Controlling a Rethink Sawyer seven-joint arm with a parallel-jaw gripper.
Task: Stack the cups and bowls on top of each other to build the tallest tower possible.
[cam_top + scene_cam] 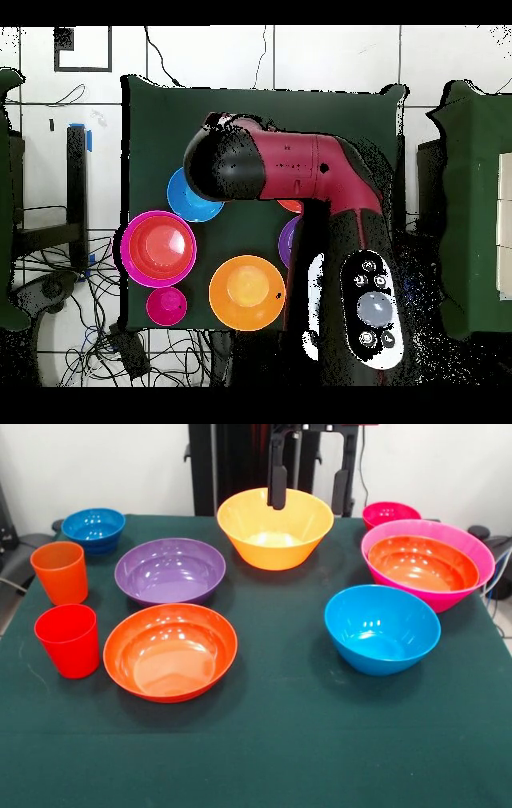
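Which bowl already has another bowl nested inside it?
The large pink bowl at the front view's right: a red-orange bowl sits inside it. Every other bowl stands alone and empty.

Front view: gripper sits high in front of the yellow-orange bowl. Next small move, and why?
Probably lower the gripper onto the near rim of the yellow-orange bowl. It hangs high in front of that bowl, holding nothing. The tower so far is only a red-orange bowl nested in the large pink bowl. The jaws are open.
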